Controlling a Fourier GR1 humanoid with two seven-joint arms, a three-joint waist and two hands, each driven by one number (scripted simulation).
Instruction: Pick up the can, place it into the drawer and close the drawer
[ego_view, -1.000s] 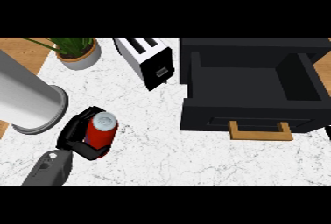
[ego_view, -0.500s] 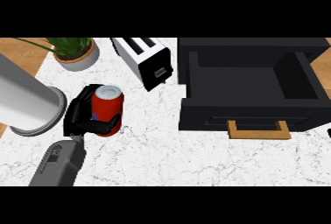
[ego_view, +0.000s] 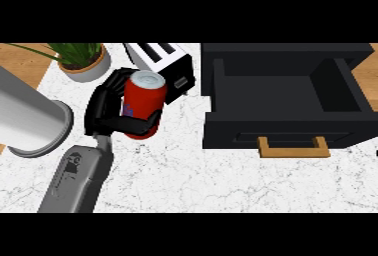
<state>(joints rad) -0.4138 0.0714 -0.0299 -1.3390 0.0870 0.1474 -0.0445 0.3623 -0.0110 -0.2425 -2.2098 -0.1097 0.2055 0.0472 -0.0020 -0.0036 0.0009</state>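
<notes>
The counter (ego_view: 221, 180) carries everything. At the right stands the drawer (ego_view: 284, 95), pulled open, its handle (ego_view: 293, 149) on the front face toward the viewer. Left of the drawer, at the back, sits a toaster (ego_view: 166, 62). Further left at the back corner is a potted plant (ego_view: 81, 62). A large cylinder (ego_view: 29, 120) stands at the left edge, in front of the plant. Between the cylinder and the drawer, just in front of the toaster, the can (ego_view: 142, 102) is in the left hand (ego_view: 107, 107), whose fingers wrap around it; the forearm (ego_view: 80, 175) comes in from the lower edge.
</notes>
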